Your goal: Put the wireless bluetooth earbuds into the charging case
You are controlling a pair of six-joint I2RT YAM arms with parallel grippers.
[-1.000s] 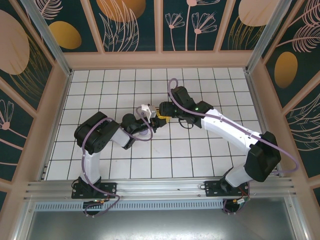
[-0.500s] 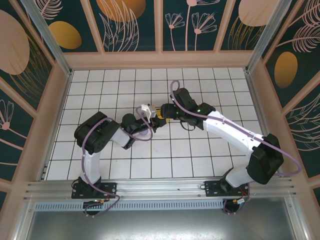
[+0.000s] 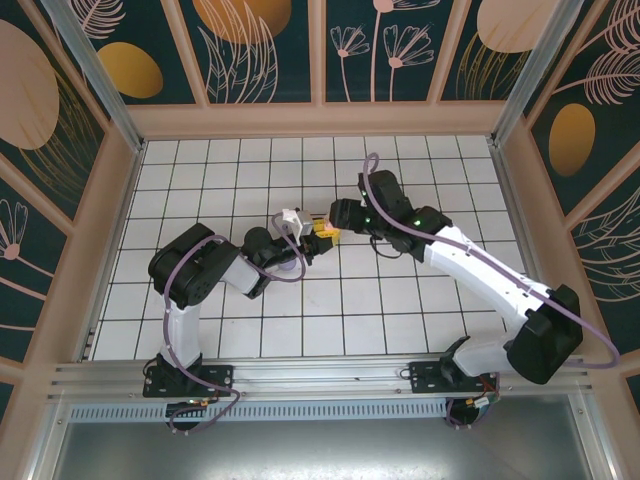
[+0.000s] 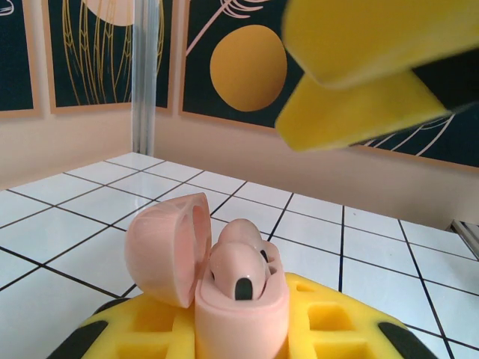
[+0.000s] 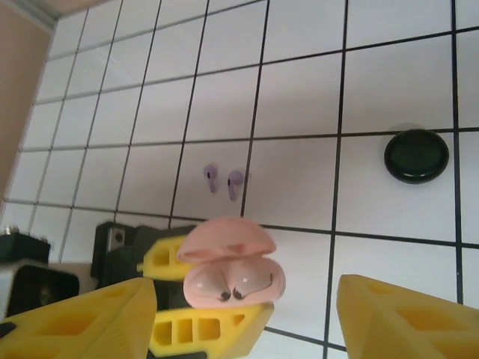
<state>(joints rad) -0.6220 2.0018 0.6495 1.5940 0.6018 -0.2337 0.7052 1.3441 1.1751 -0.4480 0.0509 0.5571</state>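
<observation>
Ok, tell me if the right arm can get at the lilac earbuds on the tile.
Probably yes. The two small lilac stemmed earbuds lie bare on a white tile, apart from the open pink plastic charging case, and the right claw stands open and empty.

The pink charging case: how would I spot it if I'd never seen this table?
On the white tiled table, look to the yellow-padded left gripper: the pink charging case is clamped in it. Unlike the black round disc lying on a tile nearby, it is pale pink, lid open, two pink earbuds inside.
</observation>
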